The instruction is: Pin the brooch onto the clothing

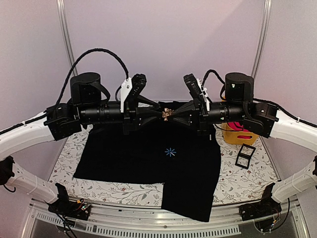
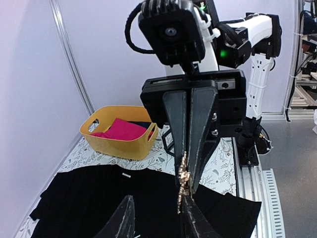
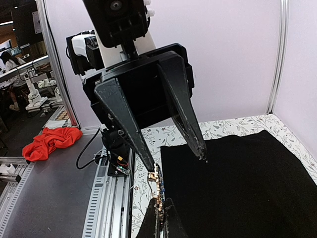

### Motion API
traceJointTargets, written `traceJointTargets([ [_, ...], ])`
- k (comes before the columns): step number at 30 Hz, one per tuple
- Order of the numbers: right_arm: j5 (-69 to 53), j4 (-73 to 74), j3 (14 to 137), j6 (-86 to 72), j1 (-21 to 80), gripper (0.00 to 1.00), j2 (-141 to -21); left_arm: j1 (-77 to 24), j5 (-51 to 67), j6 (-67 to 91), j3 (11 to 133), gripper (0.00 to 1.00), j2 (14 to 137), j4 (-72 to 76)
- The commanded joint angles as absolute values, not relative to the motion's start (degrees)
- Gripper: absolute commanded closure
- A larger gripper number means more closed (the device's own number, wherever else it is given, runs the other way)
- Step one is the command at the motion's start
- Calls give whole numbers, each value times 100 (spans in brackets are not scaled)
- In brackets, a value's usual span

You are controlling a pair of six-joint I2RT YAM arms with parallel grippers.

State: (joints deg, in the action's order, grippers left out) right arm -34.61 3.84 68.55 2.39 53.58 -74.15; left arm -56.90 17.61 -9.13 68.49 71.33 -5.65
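Floral table is covered by the clothing. Above the clothing, the brooch is pinched by the right gripper. The left gripper is spread.

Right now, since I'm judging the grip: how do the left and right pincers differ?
The left pincer is open; the right pincer is shut. The right pincer grips the brooch; the left pincer holds nothing. Both hover tip to tip over the shirt.
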Motion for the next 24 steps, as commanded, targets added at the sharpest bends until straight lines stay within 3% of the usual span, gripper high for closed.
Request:
traceJointTargets([
  [1,-3462,421,6769,276,5388,100,-7213,-5691,1565,-1129,6786,68,6831,-637],
  [10,-3356,-375,6570,119,5388,100,-6999,-5688,1489,-1256,6513,67,6694,-576],
  [15,-3351,-971,6556,-152,5388,100,-6879,-5704,1571,-1219,5913,66,6429,541],
  [19,-3271,-1263,6576,-204,5388,100,-6858,-5794,1760,-998,5647,53,6432,1368],
  [24,-3439,-1503,6564,-216,5388,100,-6875,-6016,1795,-999,5449,47,6485,2218],
])
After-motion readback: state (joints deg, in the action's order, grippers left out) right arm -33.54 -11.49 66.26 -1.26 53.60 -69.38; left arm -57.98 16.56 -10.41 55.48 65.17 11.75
